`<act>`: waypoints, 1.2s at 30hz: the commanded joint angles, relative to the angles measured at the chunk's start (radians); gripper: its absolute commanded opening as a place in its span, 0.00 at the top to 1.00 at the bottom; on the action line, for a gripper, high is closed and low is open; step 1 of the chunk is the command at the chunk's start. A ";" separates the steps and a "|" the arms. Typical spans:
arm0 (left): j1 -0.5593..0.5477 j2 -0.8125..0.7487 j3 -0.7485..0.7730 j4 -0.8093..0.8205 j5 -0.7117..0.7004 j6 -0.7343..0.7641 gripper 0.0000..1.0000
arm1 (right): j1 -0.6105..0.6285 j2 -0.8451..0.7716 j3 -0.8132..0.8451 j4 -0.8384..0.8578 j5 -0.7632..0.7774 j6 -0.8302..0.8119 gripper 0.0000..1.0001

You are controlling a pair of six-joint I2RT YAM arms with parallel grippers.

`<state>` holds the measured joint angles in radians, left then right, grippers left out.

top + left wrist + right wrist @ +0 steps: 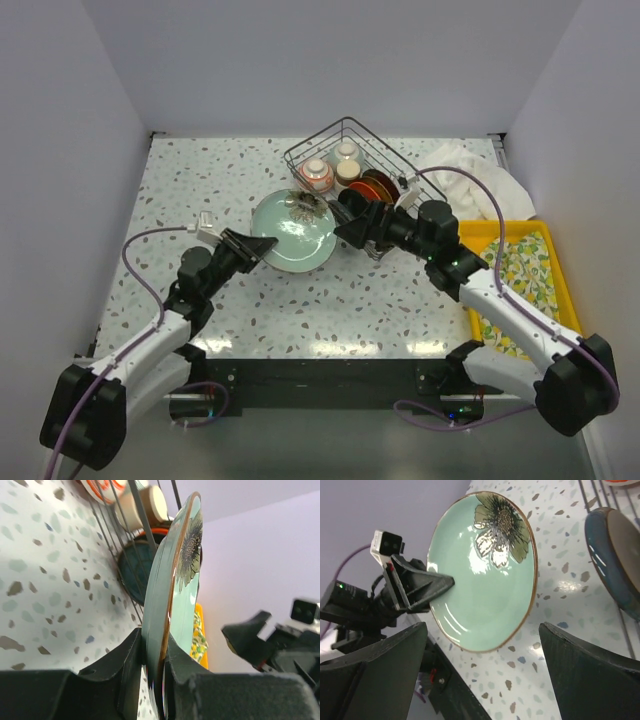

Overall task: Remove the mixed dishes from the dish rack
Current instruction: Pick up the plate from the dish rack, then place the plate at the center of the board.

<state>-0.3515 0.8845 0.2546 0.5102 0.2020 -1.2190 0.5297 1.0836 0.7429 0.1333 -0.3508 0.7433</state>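
Observation:
A pale green plate with a dark flower [293, 233] is held above the table by my left gripper [262, 245], shut on its left rim; the rim shows pinched between the fingers in the left wrist view [172, 595]. My right gripper [346, 222] is open and empty, just right of the plate, which also shows in the right wrist view [485, 570]. The dark wire dish rack [350, 165] stands behind, holding a red-patterned bowl [317, 175], small cream cups [346, 160], an orange-red plate [374, 188] and a teal plate [615, 560].
A white cloth [470, 178] lies right of the rack. A yellow tray [520, 275] with a patterned cloth sits at the right edge under my right arm. Speckled tabletop [200, 180] lies left of the rack.

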 commanded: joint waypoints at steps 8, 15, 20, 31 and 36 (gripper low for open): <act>0.261 0.235 0.187 0.177 0.014 0.035 1.00 | 0.000 -0.287 0.090 -0.414 0.159 -0.317 0.02; 0.394 0.479 0.314 0.261 0.030 0.053 1.00 | -0.002 -0.431 0.079 -0.549 0.228 -0.367 0.02; 0.479 0.680 0.405 0.326 0.063 0.030 1.00 | -0.002 -0.467 0.082 -0.618 0.257 -0.377 0.02; 0.562 0.958 0.577 0.317 0.162 0.070 1.00 | 0.000 -0.496 0.090 -0.666 0.312 -0.384 0.02; 0.595 0.995 0.575 0.277 0.172 0.088 0.87 | 0.000 -0.495 0.087 -0.669 0.326 -0.381 0.02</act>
<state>0.2100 1.8877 0.7727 0.6632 0.3206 -1.1538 0.5297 0.5930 0.7921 -0.5274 -0.0547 0.3759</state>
